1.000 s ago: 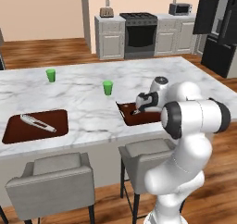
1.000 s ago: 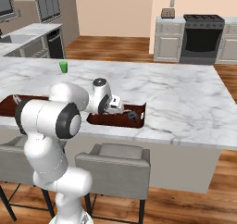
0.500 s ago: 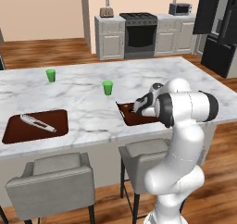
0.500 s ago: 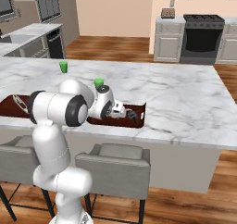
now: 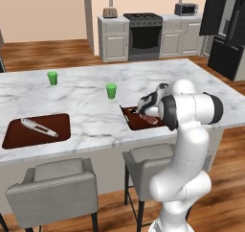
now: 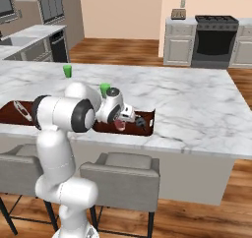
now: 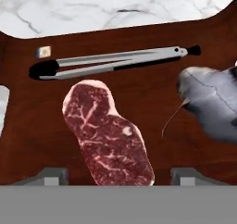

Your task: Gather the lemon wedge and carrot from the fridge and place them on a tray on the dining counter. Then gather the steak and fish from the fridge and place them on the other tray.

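The steak [image 7: 106,135], a marbled pinkish-red slab, lies flat on the dark brown tray [image 7: 152,86] on the dining counter [image 5: 86,99]. My gripper [image 7: 119,177] hovers just over it, open, with its fingertips [image 7: 48,174] standing clear of the meat on either side. The fish [image 7: 210,102], a grey lump, rests on the same tray to the steak's right. From the base views, the gripper [image 5: 143,112] [image 6: 134,120] is low over this tray [image 5: 131,121] [image 6: 149,120], with the steak [image 6: 119,126] under it. The fridge [image 5: 227,29] stands at the far right. The lemon wedge and carrot are out of view.
Silver tongs [image 7: 115,61] and a small pale cube [image 7: 44,52] lie at the tray's far side. A second tray [image 5: 19,136] with a silver-white utensil [image 5: 38,126] sits to the left. Two green cups [image 5: 52,77] [image 5: 111,90] stand on the counter. Grey stools [image 5: 52,188] line its near edge.
The arm has folded in over the right tray and brought the hand lower. The fingers now stand wider apart, and the steak lies free on the tray.
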